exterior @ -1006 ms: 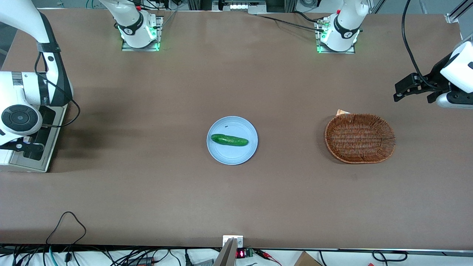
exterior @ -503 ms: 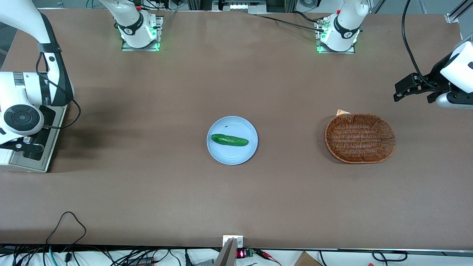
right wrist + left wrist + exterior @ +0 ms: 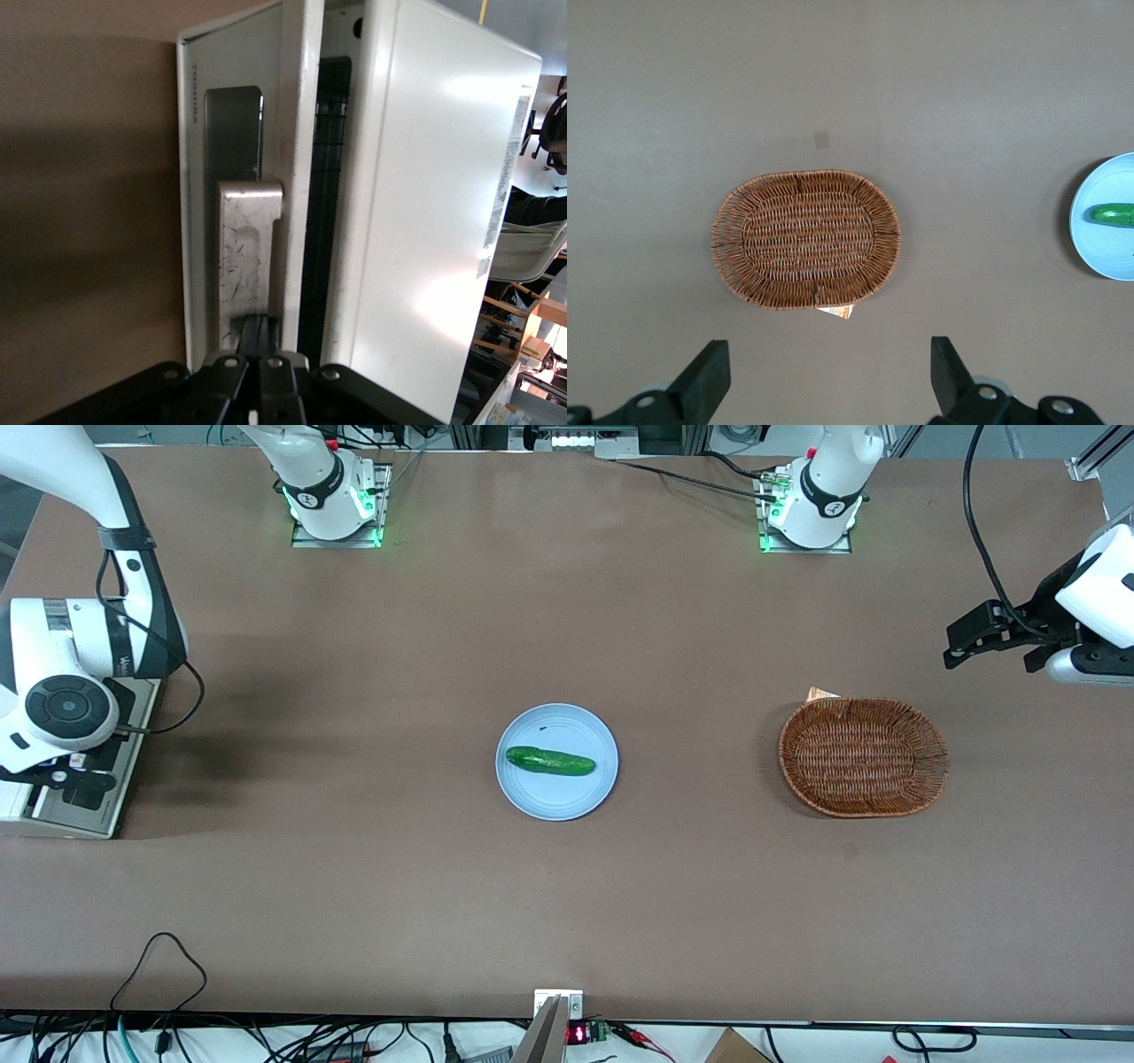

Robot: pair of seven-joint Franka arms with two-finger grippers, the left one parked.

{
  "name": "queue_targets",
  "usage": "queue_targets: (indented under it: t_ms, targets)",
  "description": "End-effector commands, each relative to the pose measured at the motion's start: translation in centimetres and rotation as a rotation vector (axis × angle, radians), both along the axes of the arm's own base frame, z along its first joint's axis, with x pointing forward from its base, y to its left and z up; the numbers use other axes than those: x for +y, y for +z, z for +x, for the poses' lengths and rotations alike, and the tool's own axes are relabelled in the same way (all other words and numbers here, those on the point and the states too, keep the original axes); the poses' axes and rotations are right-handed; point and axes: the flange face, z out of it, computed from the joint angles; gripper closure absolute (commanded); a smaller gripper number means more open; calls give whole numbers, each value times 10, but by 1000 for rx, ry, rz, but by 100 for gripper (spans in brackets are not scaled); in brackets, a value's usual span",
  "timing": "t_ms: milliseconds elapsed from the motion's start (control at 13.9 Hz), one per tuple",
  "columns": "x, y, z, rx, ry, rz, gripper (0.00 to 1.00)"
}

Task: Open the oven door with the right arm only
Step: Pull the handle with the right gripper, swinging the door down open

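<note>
The white toaster oven [image 3: 425,221] stands at the working arm's end of the table; in the front view only part of it [image 3: 53,822] shows under the right arm [image 3: 66,660]. The oven door [image 3: 235,133] stands ajar, with a dark gap that shows the wire rack [image 3: 319,204]. Its silver bar handle [image 3: 248,257] sticks out from the door. My gripper [image 3: 262,326] is shut, its two black fingers pressed together with nothing between them. The fingertips sit tucked against the handle's end, beside the door's edge.
A blue plate [image 3: 556,797] with a cucumber [image 3: 549,761] lies at the table's middle. A wicker basket [image 3: 863,756] lies toward the parked arm's end. Cables [image 3: 159,965] trail over the table's near edge.
The right arm's wrist has shifted a little toward the table's middle, above the oven. Plate, cucumber and basket have not moved.
</note>
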Motion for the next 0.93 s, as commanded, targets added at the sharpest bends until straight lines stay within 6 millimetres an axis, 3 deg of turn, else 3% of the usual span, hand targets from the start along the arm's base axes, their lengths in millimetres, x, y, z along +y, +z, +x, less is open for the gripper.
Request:
queue_targets:
  t_ms: [0, 144, 862]
  targets:
    - [10, -36, 3, -23, 23, 49, 100]
    - [21, -43, 3, -19, 34, 68, 100]
    - [36, -67, 7, -31, 39, 144, 100]
